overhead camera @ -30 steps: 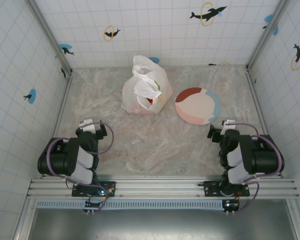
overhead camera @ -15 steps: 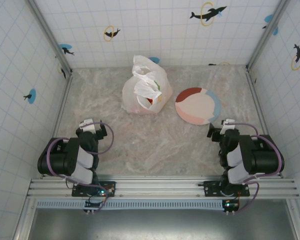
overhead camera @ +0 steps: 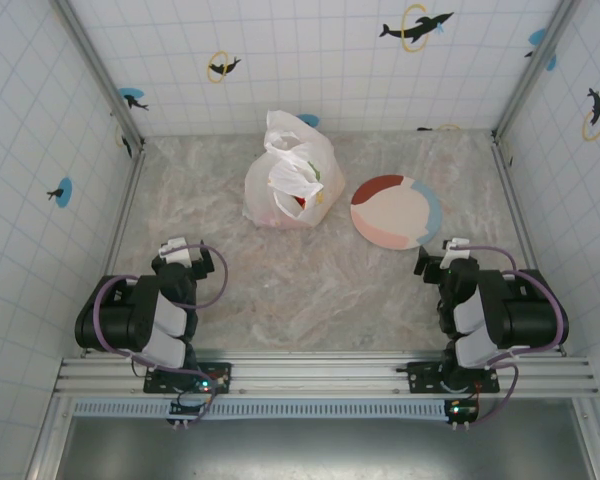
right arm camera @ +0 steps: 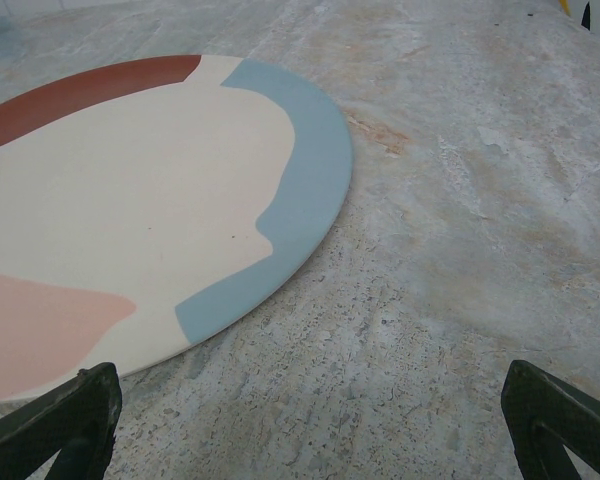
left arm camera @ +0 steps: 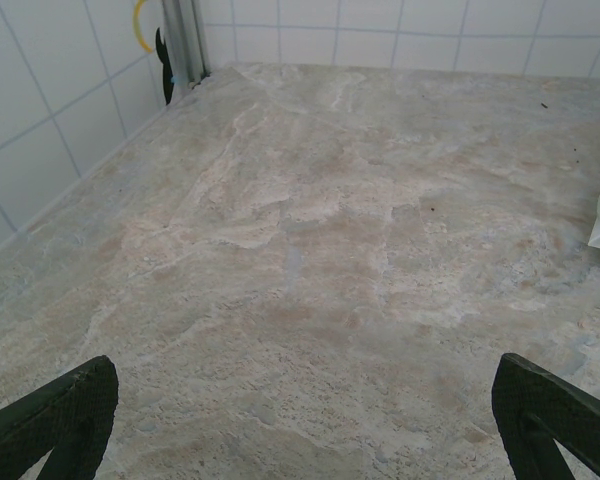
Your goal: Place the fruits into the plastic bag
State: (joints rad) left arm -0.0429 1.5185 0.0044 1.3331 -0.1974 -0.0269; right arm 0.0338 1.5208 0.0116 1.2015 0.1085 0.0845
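White plastic bag (overhead camera: pixel 290 185), fruits (overhead camera: pixel 300 203) inside, far ahead of left end effector (left arm camera: pixel 300 412) and right end effector (right arm camera: pixel 305 415), both wide, empty. I judge loading complete; no fetch due.

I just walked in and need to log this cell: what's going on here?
Neither arm is handling anything. The left gripper and right gripper sit folded at the near edge of the table, jaws open and holding nothing. The plastic bag stands further back, with a red fruit visible in its mouth. The plate lies just to its right.
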